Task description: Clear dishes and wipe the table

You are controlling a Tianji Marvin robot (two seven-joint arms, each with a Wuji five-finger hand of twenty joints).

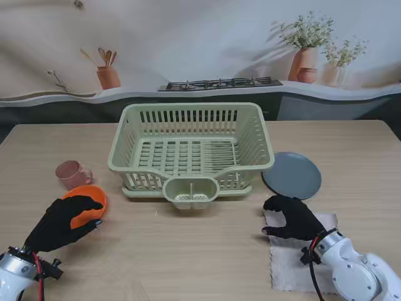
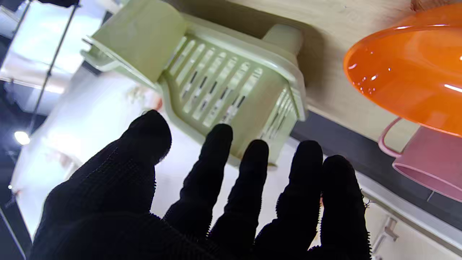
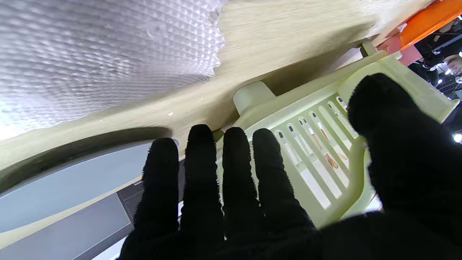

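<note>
A: Start big. What is on the table (image 1: 200,251)?

B: The green dish rack (image 1: 191,150) sits in the middle, empty as far as I can see, with a small cutlery cup on its near wall. To its right a grey plate (image 1: 292,175) lies flat, its rim just beside the rack's corner. Nearer to me on the right is a white cloth (image 1: 301,263), and on the left an orange bowl (image 1: 88,204) with a pink cup (image 1: 72,174) just beyond it.

A: And the hands?

B: The left hand (image 1: 62,222) hovers over the bowl's near side, fingers spread and closed on nothing. The right hand (image 1: 291,216) is above the cloth's far edge, thumb and fingers apart and curled, also holding nothing.

A: What might go wrong?

B: I judge the bowl is the risk: it looks smooth and glossy, so a grasp on one rim could tip it or push it into the cup. The plate lies flat, which gives fingers little to catch, and a push could slide it against the rack.

A: Room to move?

B: There is open wood between the hands in front of the rack, and more to the plate's right. The cloth runs close to the table's near edge, so dragging it toward me could pull it off.
</note>
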